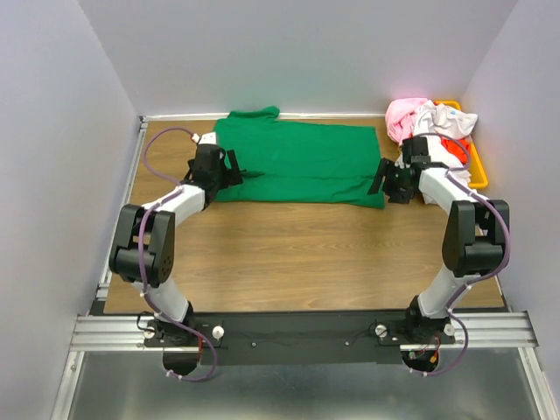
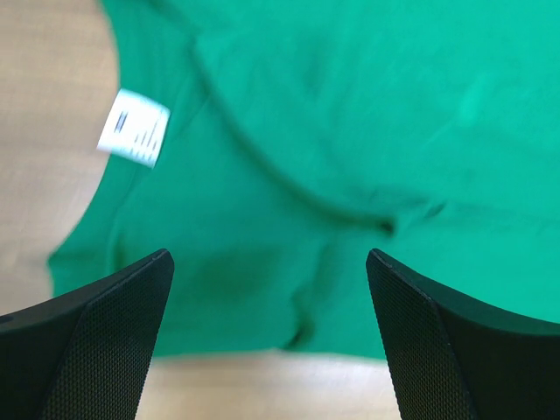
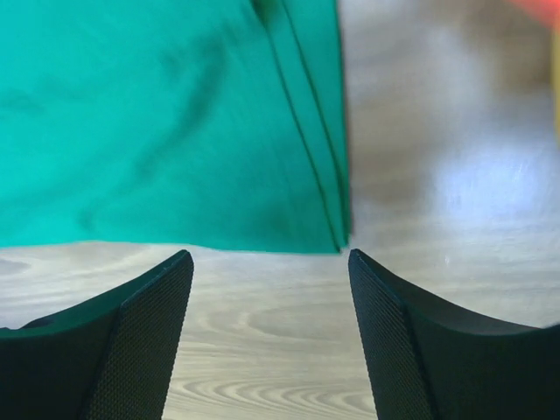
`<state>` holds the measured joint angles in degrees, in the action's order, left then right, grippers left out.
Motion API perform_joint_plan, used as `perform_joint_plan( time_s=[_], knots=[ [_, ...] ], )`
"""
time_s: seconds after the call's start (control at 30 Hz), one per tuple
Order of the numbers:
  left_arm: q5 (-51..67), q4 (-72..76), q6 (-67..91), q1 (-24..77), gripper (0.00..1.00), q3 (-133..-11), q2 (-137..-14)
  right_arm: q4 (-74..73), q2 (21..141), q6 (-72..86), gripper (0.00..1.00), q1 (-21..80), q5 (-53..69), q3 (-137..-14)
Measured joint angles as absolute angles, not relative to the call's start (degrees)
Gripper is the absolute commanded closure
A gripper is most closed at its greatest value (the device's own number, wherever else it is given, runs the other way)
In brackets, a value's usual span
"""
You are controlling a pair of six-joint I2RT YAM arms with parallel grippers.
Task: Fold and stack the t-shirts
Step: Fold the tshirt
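A bright green t-shirt [image 1: 297, 162] lies folded lengthwise across the far part of the wooden table [image 1: 297, 254]. My left gripper [image 1: 234, 171] hovers at its left end, open, nothing between the fingers; below it the green t-shirt [image 2: 350, 131] shows its white neck label [image 2: 133, 128]. My right gripper [image 1: 385, 179] stands open at the shirt's near right corner, over bare wood, with the green t-shirt [image 3: 166, 122] edge just ahead of the fingertips. More t-shirts, pink [image 1: 404, 115], white [image 1: 442, 122] and orange-red [image 1: 456, 150], lie heaped at the back right.
The heap sits in a yellow-orange bin [image 1: 479, 166] at the table's back right corner. Grey walls close in the table on three sides. A metal rail [image 1: 297, 331] with both arm bases runs along the near edge.
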<state>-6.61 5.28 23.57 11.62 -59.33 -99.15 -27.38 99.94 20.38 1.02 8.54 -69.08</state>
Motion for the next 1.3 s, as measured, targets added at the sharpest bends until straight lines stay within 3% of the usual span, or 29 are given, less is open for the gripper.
perform_joint_plan(
  time_s=[0.33, 0.6, 0.9, 1.3],
  knots=[
    [-9.0, 3.9, 25.3, 9.9, 0.07, -50.7, -86.8, -25.5, 98.9, 20.9, 0.36, 1.0, 7.0, -61.2],
    [-8.9, 3.7, 26.0, 8.6, 0.1, -47.1, -86.8, -23.0, 98.9, 20.9, 0.39, 1.0, 5.1, -60.8],
    [-8.9, 3.5, 26.0, 8.1, 0.11, -47.5, -89.7, -21.7, 99.7, 20.9, 0.49, 1.0, 4.5, -60.8],
    [-9.0, 1.4, 26.0, 6.1, 0.24, -50.3, -97.3, -20.6, 101.4, 20.9, 0.58, 1.0, 4.5, -60.8]
  ],
)
